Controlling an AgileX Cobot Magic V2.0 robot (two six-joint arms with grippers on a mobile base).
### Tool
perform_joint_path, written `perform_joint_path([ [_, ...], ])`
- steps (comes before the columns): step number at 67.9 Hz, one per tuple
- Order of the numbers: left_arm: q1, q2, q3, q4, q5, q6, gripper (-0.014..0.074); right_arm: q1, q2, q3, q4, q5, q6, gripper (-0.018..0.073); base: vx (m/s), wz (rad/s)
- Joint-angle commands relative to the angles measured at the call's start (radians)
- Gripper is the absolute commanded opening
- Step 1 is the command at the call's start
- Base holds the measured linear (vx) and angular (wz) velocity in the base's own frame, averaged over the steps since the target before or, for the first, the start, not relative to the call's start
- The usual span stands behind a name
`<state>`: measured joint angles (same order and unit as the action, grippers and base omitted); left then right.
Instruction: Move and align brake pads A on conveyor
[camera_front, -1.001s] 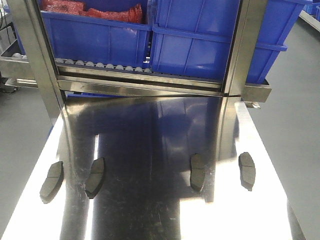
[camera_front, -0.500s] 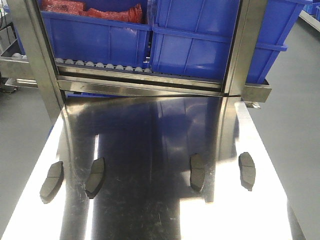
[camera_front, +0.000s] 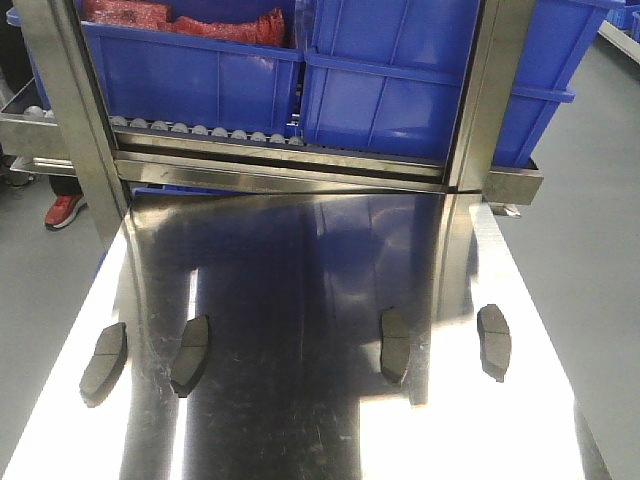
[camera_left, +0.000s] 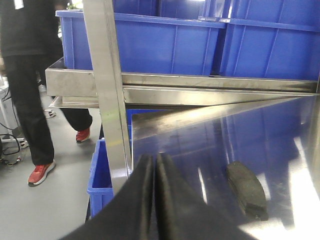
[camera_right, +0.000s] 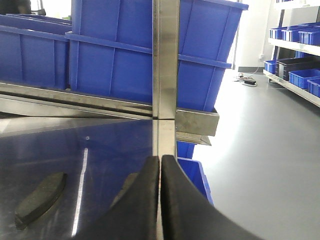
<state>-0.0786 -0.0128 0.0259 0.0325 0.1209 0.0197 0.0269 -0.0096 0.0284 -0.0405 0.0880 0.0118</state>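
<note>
Left gripper (camera_left: 153, 160): jaws pressed together on nothing, over the left edge of the steel table (camera_front: 300, 430). A pad (camera_left: 245, 189) lies on the table ahead and to the right of those tips, its long axis running toward the table's far end.

Right gripper (camera_right: 160, 161): jaws closed flat and empty too, over the table's right edge. Its pad (camera_right: 40, 197) lies ahead and to the left, also pointing up the table.

From the front, all four brake pads A sit in a loose row across the table's near half:
- left-end pad (camera_front: 105, 362)
- second pad (camera_front: 191, 354)
- third pad (camera_front: 395, 345)
- right-end pad (camera_front: 494, 341)

Each lies lengthwise up the table, the left pair slightly slanted. The conveyor is at the table's far end, but every pad is on the steel table and none is delivered yet.

By my read, the left arm is nearer the left pair and the right arm the right pair. Either must open its jaws and come inward across a pad's short width.

Against the earlier frame, the pads haven't budged. The one change is a red shoe (camera_front: 64, 211) now on the floor off the table's left side, likely belonging to the person (camera_left: 27, 75) in black
</note>
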Motion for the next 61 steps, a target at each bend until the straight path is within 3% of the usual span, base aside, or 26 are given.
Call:
perform_joint_path([
  [1, 0.0, -0.014, 0.017, -0.01, -0.072, -0.01, -0.0006, -0.004, -0.013, 0.012, -0.003, -0.072, -0.012, -0.0012, 0.0, 0.0],
  [16, 0.0, -0.014, 0.014, -0.011, -0.137, -0.014, -0.0006, -0.004, -0.013, 0.012, -0.003, -0.072, -0.012, -0.0012, 0.0, 0.0],
  [22, 0.0, -0.014, -0.01, -0.021, -0.18, -0.055, -0.0006, -0.004, -0.013, 0.012, -0.003, -0.072, -0.012, -0.0012, 0.0, 0.0],
  [37, 0.0, 0.017, -0.159, -0.021, -0.203, -0.113, -0.0006, -0.004, -0.013, 0.012, -0.003, -0.072, -0.012, -0.0012, 0.0, 0.0],
  [42, 0.0, 0.067, -0.235, -0.02, -0.156, -0.114, -0.0006, -0.004, -0.013, 0.012, -0.003, -0.072, -0.012, -0.0012, 0.0, 0.0],
  [61, 0.0, 0.385, -0.478, -0.018, 0.206, -0.113, -0.0006, -0.004, -0.013, 0.012, -0.003, -0.072, -0.012, -0.0012, 0.0, 0.0],
])
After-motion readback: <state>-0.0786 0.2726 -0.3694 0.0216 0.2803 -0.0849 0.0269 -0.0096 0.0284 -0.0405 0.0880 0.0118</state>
